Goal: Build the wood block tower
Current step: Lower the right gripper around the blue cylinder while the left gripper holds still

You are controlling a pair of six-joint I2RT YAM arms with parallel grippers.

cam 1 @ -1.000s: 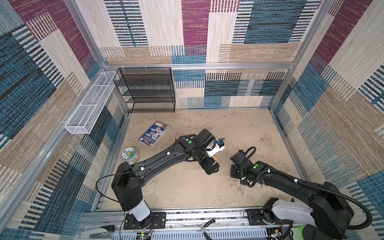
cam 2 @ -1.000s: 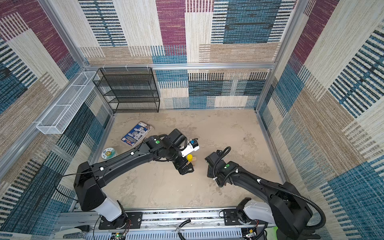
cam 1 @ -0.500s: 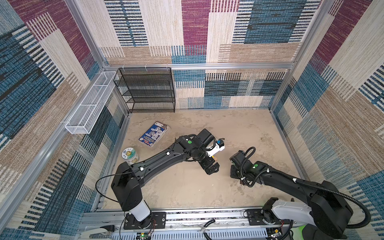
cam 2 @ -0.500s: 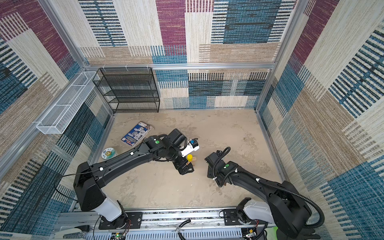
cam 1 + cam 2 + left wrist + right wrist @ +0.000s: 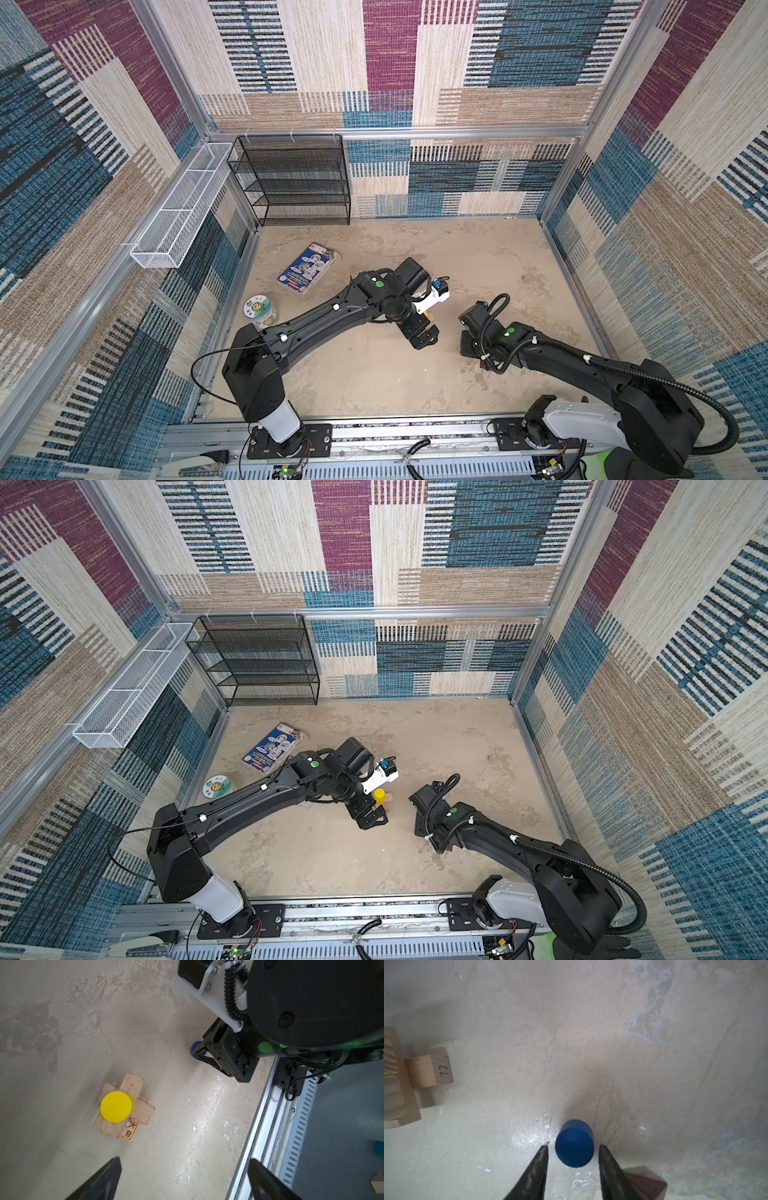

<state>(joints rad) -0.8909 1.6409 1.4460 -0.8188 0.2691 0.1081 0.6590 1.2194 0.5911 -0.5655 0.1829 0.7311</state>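
tower (image 5: 134, 1084): criss-cross stack, yellow cylinder (image 5: 116, 1106) on top.
my left gripper (image 5: 185, 1160): jaws wide apart, empty.
my right gripper (image 5: 572, 1146): straddling the blue disc (image 5: 574, 1153), slim gaps both sides.

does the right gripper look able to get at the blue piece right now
Likely yes: the right gripper straddles the blue piece, jaws open, a slim gap each side, nothing between. The dark-brown block lies beside one finger, not blocking.

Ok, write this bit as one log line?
left gripper: open, empty | right gripper: open around blue wooden cylinder | pale wood tower: yellow cylinder atop
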